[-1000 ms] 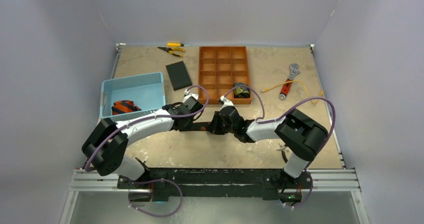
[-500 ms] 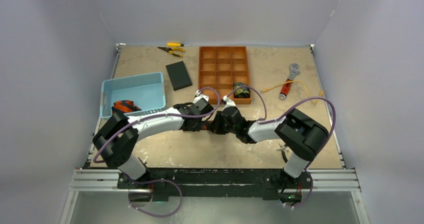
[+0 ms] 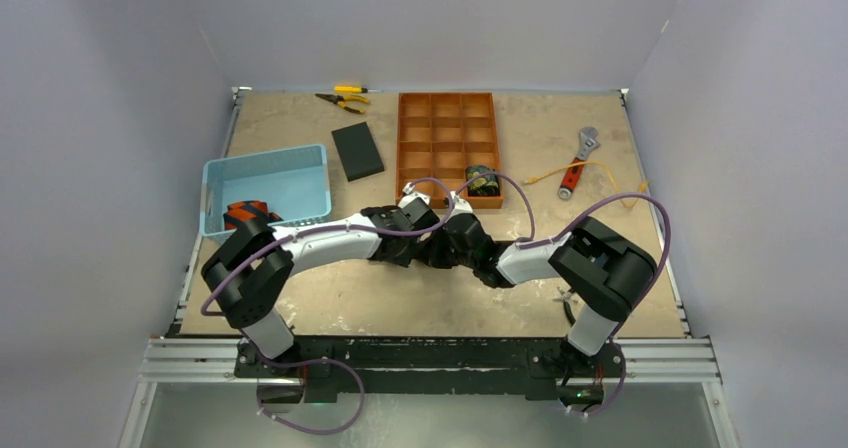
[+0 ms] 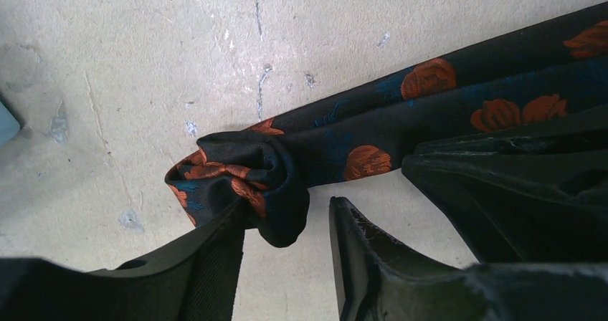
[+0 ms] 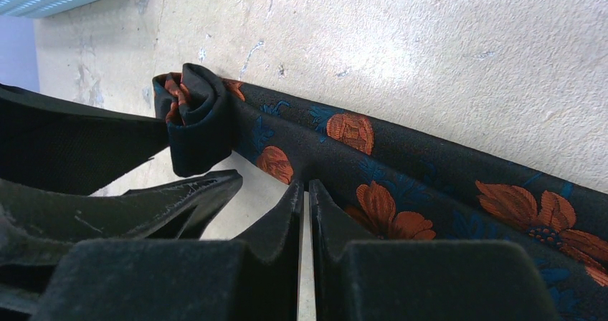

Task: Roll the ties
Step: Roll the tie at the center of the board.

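Fingers of the left gripper (image 4: 288,213) are shown parted and those of the right gripper (image 5: 305,186) closed. On the table (image 3: 330,303), centrally, the orange-flowered tie (image 5: 430,167) is laid beneath both; its rolled end (image 4: 240,174) is touched by one left finger

Dark tie (image 4: 373,131) with orange flowers lies flat mid-table, 1 end curled into a loose roll. Rolled striped tie (image 3: 250,213) at 9 o'clock; green-gold roll (image 3: 482,181) at 12 o'clock.

Tie (image 4: 373,131) on table (image 3: 330,303), basket (image 3: 265,154) left, tray (image 3: 401,148) behind
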Controlling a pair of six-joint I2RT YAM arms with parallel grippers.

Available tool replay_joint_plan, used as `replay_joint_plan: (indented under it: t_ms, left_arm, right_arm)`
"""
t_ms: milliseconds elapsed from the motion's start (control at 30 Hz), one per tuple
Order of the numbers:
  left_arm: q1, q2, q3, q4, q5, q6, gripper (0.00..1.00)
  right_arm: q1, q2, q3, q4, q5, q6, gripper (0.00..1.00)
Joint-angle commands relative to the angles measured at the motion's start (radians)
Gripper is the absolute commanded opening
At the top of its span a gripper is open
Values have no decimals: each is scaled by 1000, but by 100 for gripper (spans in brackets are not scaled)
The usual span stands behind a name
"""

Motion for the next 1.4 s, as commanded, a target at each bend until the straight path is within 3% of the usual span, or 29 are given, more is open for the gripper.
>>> replay_joint_plan:
  t_ms: [0, 467, 567, 667, 867, 1100, 1367]
  left_arm:
    - [-3, -55, 33, 12, 13, -9, 48]
    - [-2, -186, 17, 6, 7, -42, 56]
    - [0, -225, 4, 6, -12, -58, 57]
    - [14, -288, -31, 20, -30, -86, 60]
    - [177, -499, -225, 154, 50, -175, 63]
    - [352, -626, -372, 306, 225, -230, 64]
    - [382, -611, -400, 343, 260, -248, 63]
  right_arm:
    - [-8, -16, -22, -40, 12, -24, 10]
    - [-8, -67, -6, -72, 20, -62, 14]
    - [-8, -77, 0, -79, 17, -69, 19]
    - [-8, -98, 11, -96, 4, -76, 30]
    - [-8, -123, 90, -141, -37, -98, 51]
    - [-8, -68, 205, -186, -115, -81, 57]
    - [-6, 15, 291, -245, -138, -60, 56]
